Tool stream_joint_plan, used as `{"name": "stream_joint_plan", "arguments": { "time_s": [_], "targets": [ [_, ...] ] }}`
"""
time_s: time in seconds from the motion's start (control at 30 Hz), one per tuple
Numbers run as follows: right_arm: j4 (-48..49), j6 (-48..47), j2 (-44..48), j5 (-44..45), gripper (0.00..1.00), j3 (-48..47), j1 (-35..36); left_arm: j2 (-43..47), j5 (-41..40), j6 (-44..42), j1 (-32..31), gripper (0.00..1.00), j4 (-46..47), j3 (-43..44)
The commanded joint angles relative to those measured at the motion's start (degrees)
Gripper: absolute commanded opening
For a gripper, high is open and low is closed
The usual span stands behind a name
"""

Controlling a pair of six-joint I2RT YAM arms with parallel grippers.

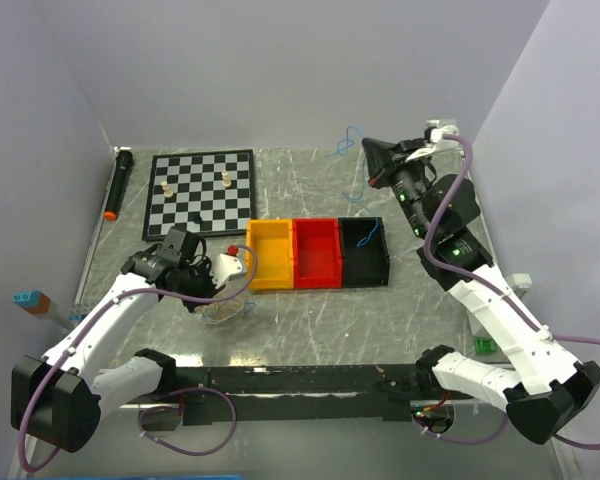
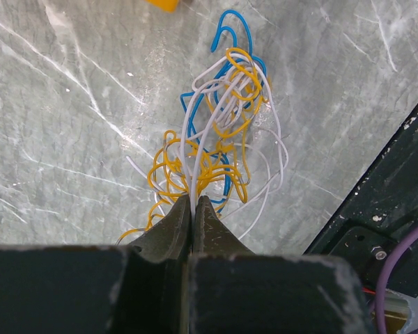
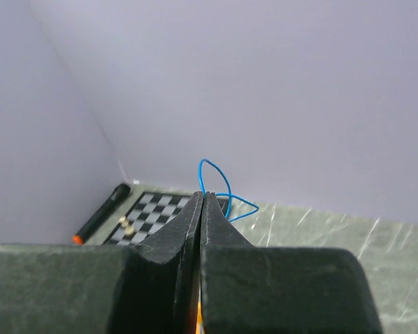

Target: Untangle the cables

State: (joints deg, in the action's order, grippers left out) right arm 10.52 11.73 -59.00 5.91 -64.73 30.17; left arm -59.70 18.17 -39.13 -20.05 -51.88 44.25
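Though tangled, cables between left tool tips

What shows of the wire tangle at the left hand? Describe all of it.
The wire tangle is a loose knot of hair-thin, curly yellow, white and blue strands that look like plastic-coated wire. It hangs over the grey marbled table. Blue loops poke out at its far end, and yellow coils bunch nearest the left hand. That hand is shut, its tips pinching white strands at the tangle's near edge.
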Motion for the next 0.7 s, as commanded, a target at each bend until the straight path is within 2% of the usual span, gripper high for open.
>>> {"name": "stream_joint_plan", "arguments": {
  "time_s": [0.0,0.3,0.67],
  "targets": [
    [3.5,-2.8,-0.1,-0.4,0.0,-2.8,-2.3,1.2,2.0,1.3,0.1,0.01,-0.6,0.0],
    [7.7,-0.7,-0.8,-0.6,0.0,3.8,-5.4,1.9,2.6,1.8,0.1,0.01,-1.3,0.7],
    [15.6,-4.4,-5.5,3.1,0.0,11.0,-6.4,4.3,2.4,1.6,0.1,0.01,-2.4,0.1]
  ]
}}
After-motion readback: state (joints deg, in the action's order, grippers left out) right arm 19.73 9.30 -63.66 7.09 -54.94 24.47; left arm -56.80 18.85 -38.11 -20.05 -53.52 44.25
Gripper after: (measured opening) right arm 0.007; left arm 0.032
